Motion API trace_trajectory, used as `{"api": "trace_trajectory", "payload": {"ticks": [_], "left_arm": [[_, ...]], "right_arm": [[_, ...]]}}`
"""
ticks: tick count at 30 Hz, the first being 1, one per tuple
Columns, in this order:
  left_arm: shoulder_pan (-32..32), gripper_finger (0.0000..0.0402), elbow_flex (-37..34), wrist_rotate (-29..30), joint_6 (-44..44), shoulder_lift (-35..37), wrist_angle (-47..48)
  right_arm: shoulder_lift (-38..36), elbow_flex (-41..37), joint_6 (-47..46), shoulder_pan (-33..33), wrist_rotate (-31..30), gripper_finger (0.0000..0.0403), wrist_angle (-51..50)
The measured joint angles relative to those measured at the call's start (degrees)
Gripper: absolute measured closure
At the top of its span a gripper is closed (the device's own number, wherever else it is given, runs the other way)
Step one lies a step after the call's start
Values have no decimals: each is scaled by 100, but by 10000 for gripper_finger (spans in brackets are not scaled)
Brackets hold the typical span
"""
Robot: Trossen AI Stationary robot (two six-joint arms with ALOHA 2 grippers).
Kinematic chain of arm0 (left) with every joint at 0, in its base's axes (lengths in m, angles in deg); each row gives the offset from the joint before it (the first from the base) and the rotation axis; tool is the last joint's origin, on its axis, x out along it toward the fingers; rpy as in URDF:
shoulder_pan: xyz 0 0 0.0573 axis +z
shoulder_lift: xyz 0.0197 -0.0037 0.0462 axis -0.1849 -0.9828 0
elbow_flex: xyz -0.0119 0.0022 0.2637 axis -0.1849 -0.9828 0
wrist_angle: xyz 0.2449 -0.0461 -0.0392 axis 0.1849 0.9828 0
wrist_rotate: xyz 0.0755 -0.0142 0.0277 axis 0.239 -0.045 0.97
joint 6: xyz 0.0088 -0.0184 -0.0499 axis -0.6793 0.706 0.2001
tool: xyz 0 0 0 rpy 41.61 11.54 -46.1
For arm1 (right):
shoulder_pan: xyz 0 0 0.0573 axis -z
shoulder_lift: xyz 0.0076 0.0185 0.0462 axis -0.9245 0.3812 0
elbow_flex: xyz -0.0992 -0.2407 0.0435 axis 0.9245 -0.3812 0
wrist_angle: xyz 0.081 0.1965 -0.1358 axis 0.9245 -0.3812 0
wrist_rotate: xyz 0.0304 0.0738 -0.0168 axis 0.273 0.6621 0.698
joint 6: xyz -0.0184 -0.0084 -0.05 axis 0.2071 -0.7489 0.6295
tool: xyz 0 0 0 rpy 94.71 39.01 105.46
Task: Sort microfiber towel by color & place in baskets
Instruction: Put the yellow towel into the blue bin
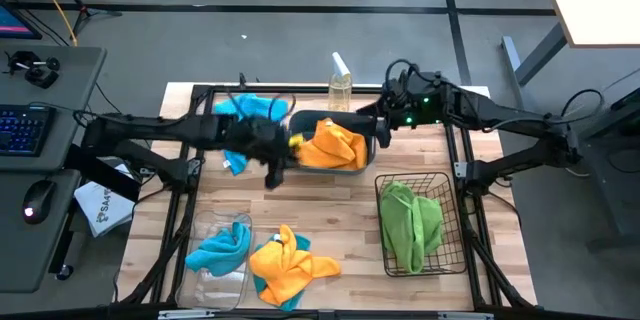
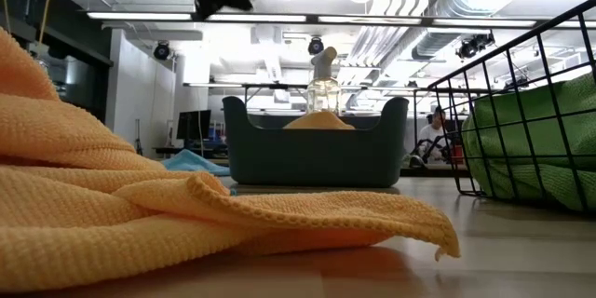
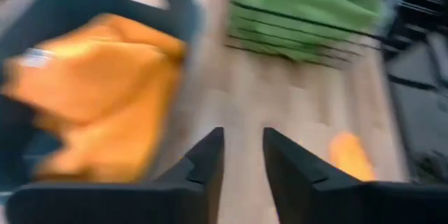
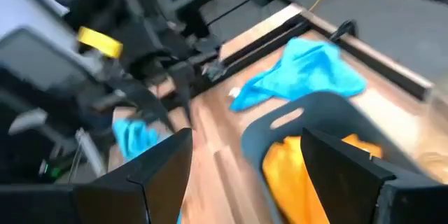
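Orange towel (image 1: 333, 146): in teal tub (image 1: 371, 149), just beside left gripper (image 1: 278, 162)
Left gripper: jaws narrowly parted, empty
Right gripper (image 1: 383, 123): wide, empty, at tub's right end
Around: green towel (image 1: 411, 222) in wire basket (image 1: 449, 222)

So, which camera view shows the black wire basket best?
The high view: the whole black wire basket shows from above, with a green towel inside. The low view shows only one side of it. The left wrist view shows it blurred; the right wrist view does not show it.
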Motion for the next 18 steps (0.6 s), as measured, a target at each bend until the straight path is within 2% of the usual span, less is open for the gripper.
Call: {"api": "trace_trajectory", "payload": {"ticks": [6, 10, 15, 18], "left_arm": [[-1396, 227, 2, 74, 465, -82, 75], [-1962, 180, 0, 196, 514, -372, 421], [-2374, 152, 177, 240, 216, -680, 1118], [-2648, 146, 249, 346, -70, -767, 1048]], "right_arm": [[271, 0, 261, -387, 217, 139, 167], [304, -1, 60, -693, 537, 139, 527], [302, 0, -719, -1194, 725, 139, 1017], [302, 0, -1176, -1598, 658, 139, 1118]]}}
